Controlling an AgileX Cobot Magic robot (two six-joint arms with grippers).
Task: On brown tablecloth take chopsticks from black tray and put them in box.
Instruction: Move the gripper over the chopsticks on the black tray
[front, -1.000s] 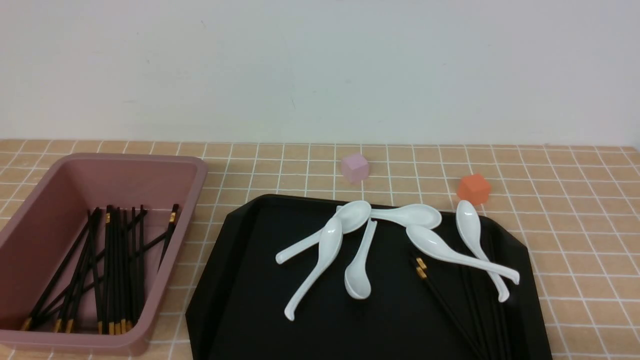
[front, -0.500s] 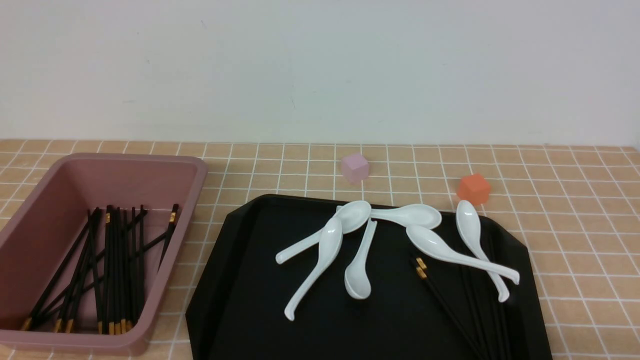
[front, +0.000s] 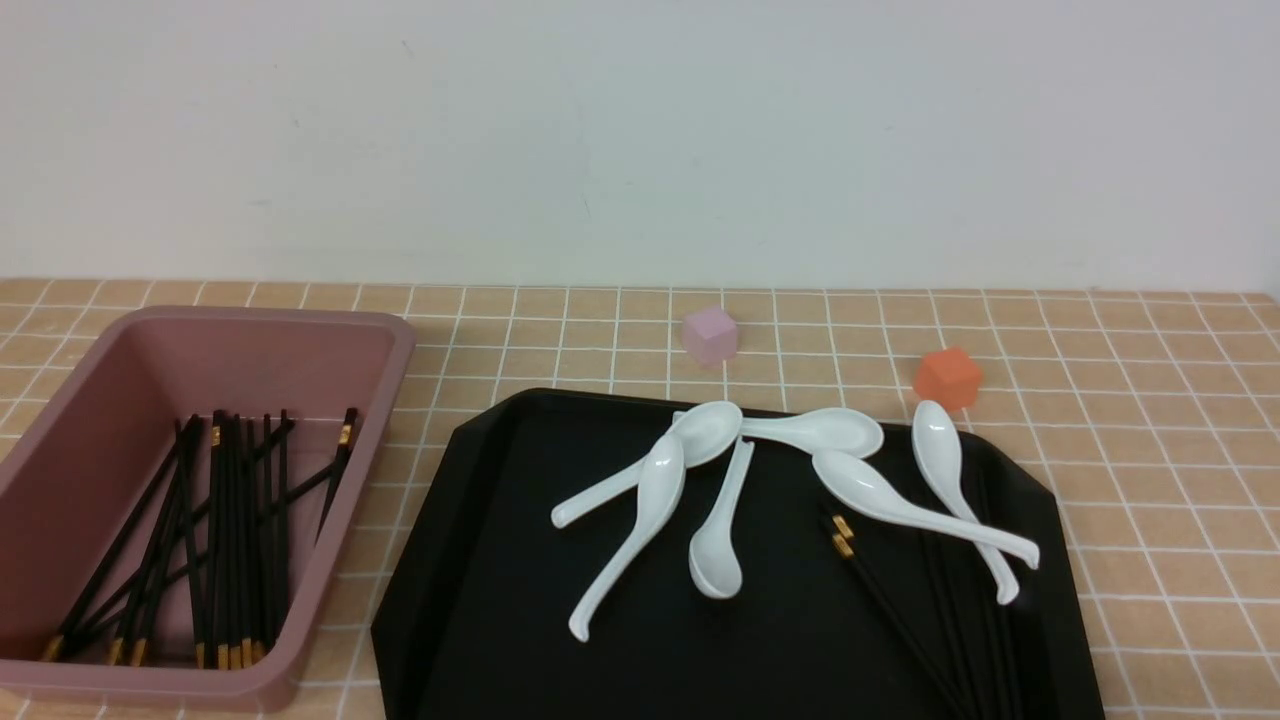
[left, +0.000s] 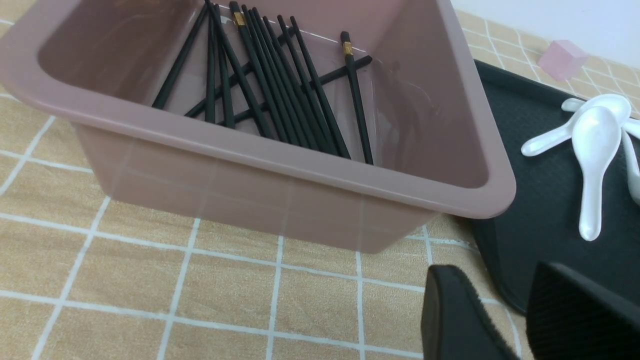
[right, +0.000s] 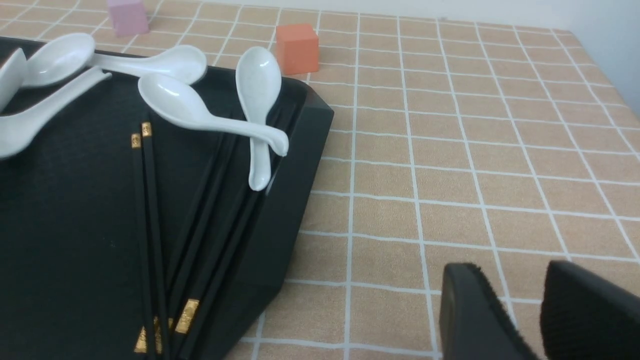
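Front view, chopsticks (front: 880, 590) lying on black tray (front: 500, 620) partly under white spoons (front: 655, 500), more chopsticks inside box (front: 345, 530) on brown tablecloth (front: 1150, 450), my left gripper (left: 492, 280) and my right gripper (right: 507, 280) both parted and empty

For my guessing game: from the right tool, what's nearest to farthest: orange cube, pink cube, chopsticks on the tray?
From the right tool, right wrist view:
1. Chopsticks, on the tray's right side.
2. Orange cube, past the tray's far corner.
3. Pink cube, behind the tray, farther left.

glossy white spoons (front: 868, 488) on a matt black tray (front: 500, 600).
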